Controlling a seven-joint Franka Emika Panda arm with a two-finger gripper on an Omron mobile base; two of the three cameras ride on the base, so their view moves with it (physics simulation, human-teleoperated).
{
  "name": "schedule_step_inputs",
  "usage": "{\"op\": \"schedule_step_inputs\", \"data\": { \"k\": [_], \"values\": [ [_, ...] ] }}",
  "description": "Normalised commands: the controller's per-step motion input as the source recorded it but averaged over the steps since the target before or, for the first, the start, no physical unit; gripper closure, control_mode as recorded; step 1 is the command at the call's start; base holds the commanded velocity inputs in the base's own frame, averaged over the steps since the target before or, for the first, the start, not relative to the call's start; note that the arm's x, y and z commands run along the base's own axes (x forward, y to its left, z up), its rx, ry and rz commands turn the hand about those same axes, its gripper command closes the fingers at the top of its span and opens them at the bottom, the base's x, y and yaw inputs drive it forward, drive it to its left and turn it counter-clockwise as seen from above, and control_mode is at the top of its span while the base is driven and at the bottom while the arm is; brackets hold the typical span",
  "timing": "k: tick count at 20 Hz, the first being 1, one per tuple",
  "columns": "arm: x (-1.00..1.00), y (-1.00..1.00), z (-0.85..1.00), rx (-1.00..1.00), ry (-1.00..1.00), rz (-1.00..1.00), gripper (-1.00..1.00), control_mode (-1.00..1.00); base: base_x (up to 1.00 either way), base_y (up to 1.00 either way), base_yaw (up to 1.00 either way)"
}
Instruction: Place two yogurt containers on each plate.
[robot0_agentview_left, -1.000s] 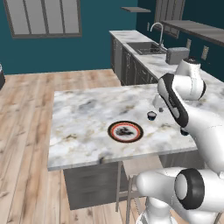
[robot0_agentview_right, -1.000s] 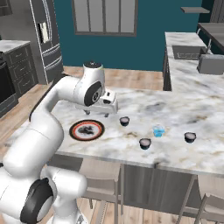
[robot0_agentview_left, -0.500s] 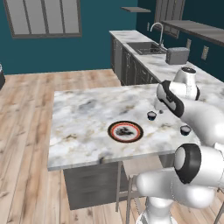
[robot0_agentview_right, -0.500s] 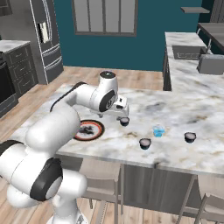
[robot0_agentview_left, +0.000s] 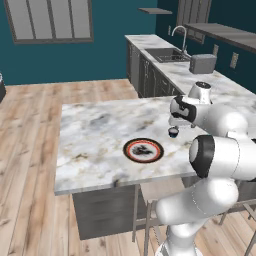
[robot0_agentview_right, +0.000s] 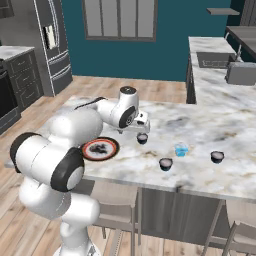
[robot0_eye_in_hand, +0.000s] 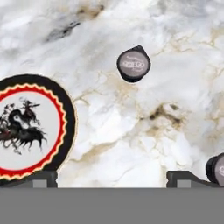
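Four yogurt containers sit on the marble worktop (robot0_agentview_right: 210, 125), none on the red-rimmed plate (robot0_agentview_right: 100, 149). The pincer (robot0_eye_in_hand: 112, 178) hangs spread and empty short of the nearest dark tub (robot0_agentview_right: 142, 138), just beside the plate. The blue tub (robot0_agentview_right: 181, 149) stands further right.

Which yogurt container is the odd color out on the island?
The pale blue translucent yogurt container, sitting between two dark tubs; all the others are dark.

The plate (robot0_eye_in_hand: 26, 127) shows a black rim, red scalloped ring and white centre with black figures on grey-veined white marble (robot0_eye_in_hand: 131, 131).
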Motion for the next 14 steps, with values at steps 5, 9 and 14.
{"op": "schedule_step_inputs", "data": {
  "k": [5,9,14],
  "values": [
    [0.48,-0.06,-0.31,-0.03,0.04,-0.03,-1.0,-1.0,0.0,0.0,0.0],
    [0.32,-0.05,-0.42,-0.03,0.0,-0.04,-1.0,-1.0,0.0,0.0,0.0],
    [0.34,-0.02,-0.36,0.0,0.0,-0.03,-1.0,-1.0,0.0,0.0,0.0]
  ]
}}
